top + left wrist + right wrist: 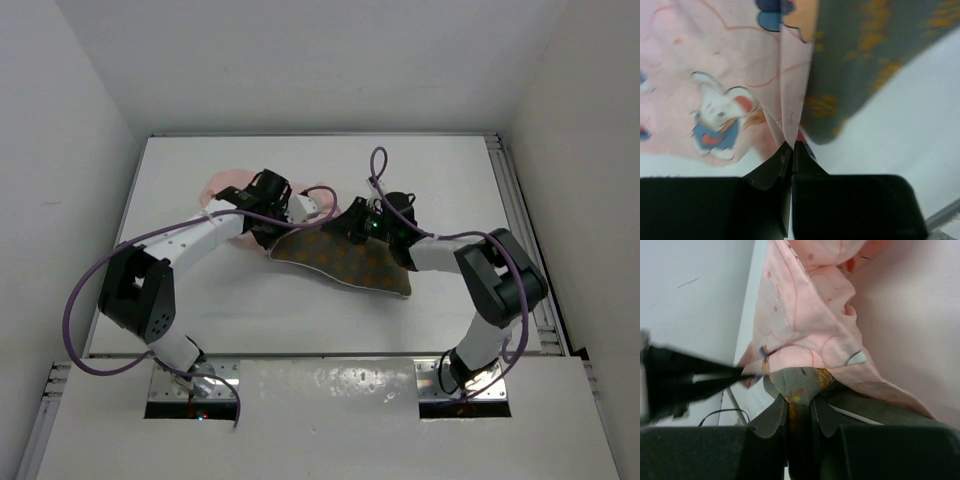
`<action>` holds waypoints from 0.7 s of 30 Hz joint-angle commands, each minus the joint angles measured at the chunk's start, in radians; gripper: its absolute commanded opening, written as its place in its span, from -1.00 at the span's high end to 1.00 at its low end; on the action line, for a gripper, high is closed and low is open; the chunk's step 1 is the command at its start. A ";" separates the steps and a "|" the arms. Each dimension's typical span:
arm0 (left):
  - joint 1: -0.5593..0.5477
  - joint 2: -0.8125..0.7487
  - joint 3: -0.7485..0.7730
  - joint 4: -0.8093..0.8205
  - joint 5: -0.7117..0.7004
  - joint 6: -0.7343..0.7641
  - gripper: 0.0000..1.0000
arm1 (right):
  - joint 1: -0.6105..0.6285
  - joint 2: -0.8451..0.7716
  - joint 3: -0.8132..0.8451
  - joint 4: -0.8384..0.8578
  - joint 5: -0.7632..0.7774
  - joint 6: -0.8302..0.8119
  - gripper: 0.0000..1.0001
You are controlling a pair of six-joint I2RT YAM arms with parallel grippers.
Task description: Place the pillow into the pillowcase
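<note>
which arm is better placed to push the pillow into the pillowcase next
Right: the right claw is shut on a corner of the pillow at the pillowcase, while the left claw pinches the pillowcase edge, likely holding it open.

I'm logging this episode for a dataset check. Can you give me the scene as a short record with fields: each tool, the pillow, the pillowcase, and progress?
left tool: shut, pinching an edge of the pillowcase
right tool: shut, pinching a fold of the pillow
pillow: held up by the right tool, mostly uncovered in the top view
pillowcase: bunched up at the pillow's far left end
progress: most of the pillow is not yet inside the pillowcase
</note>
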 commanded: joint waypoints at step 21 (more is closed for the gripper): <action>-0.023 -0.053 0.102 -0.314 0.358 0.178 1.00 | -0.065 -0.229 0.069 -0.117 0.287 -0.068 1.00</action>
